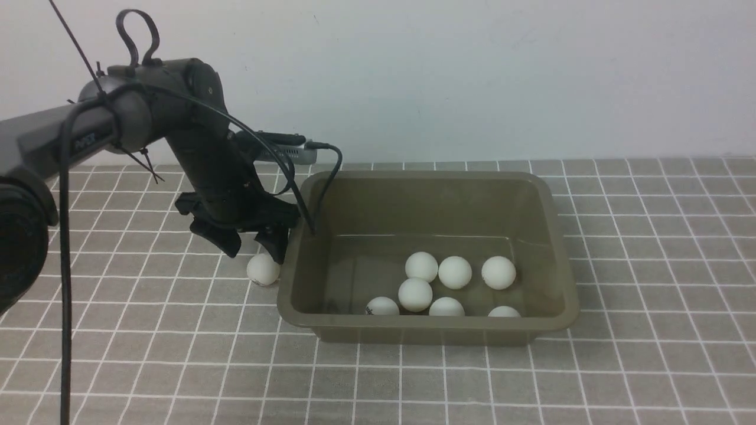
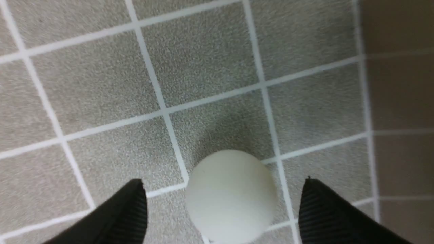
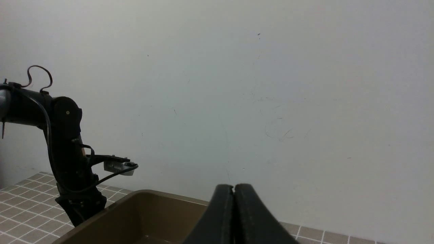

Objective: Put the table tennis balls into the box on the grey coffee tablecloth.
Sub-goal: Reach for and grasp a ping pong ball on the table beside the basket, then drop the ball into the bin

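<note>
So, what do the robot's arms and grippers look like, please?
The left arm is matte black with rounded joints and white lettering on one link. Black cables run along it, fastened by cable ties. A silver-grey camera sits at its wrist. The left gripper has black wedge-shaped fingers with ribbed pads. The right gripper is black too.

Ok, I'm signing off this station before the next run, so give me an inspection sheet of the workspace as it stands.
Surface: grey checked tablecloth, lying flat.
Job's things: box holds seven balls; eighth ball on the cloth beside its left wall.
Clutter: nothing seen.
Grippers: left gripper open, jaws either side of the eighth ball, not touching; right gripper shut, empty.
Cables: black cable from the left wrist hangs over the box's left rim.
Surroundings: plain white wall behind.
</note>
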Controlling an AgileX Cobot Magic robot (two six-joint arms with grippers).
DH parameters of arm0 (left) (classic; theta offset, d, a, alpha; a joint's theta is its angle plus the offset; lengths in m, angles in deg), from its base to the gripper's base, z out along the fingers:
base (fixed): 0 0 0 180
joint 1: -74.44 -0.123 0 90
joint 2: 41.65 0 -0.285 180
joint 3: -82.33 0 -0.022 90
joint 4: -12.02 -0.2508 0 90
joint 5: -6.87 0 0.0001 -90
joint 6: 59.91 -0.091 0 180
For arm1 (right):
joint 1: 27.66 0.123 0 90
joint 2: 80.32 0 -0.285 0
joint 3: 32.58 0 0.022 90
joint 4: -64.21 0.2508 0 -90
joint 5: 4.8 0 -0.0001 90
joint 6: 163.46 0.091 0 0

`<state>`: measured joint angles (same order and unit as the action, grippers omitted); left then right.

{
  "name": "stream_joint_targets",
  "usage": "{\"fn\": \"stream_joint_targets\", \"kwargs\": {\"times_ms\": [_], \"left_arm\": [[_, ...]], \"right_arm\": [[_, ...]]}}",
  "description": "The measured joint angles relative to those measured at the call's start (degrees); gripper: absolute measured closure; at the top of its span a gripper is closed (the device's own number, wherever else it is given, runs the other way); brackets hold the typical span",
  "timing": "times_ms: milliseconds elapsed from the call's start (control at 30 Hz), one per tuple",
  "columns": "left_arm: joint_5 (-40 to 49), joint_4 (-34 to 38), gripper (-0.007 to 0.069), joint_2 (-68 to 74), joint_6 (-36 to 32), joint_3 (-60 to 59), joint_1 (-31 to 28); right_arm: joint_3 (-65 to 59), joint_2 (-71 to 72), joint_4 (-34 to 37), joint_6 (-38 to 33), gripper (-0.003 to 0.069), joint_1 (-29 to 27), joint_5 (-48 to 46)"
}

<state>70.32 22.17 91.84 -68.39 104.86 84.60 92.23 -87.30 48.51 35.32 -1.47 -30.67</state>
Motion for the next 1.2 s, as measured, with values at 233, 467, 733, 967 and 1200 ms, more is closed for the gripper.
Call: {"fn": "stream_joint_targets", "kwargs": {"times_ms": [233, 467, 733, 967, 1200], "left_arm": [[0.8, -0.6, 0.0242, 1.9, 1.2, -0.1, 0.0], [5.3, -5.9, 0.028, 1.7, 2.0, 2.4, 0.0], [6.4, -2.5, 0.028, -4.3, 3.6, 13.6, 1.9], [6.9, 6.1, 0.028, -3.5, 0.2, 15.7, 9.0], [6.9, 4.3, 0.0164, 0.2, 0.2, 15.7, 13.5]], "right_arm": [[0.0, 0.0, 0.0, 0.0, 0.0669, 0.0, 0.0], [0.0, 0.0, 0.0, 0.0, 0.0669, 0.0, 0.0], [0.0, 0.0, 0.0, 0.0, 0.0669, 0.0, 0.0], [0.0, 0.0, 0.0, 0.0, 0.0669, 0.0, 0.0], [0.0, 0.0, 0.0, 0.0, 0.0669, 0.0, 0.0]]}}
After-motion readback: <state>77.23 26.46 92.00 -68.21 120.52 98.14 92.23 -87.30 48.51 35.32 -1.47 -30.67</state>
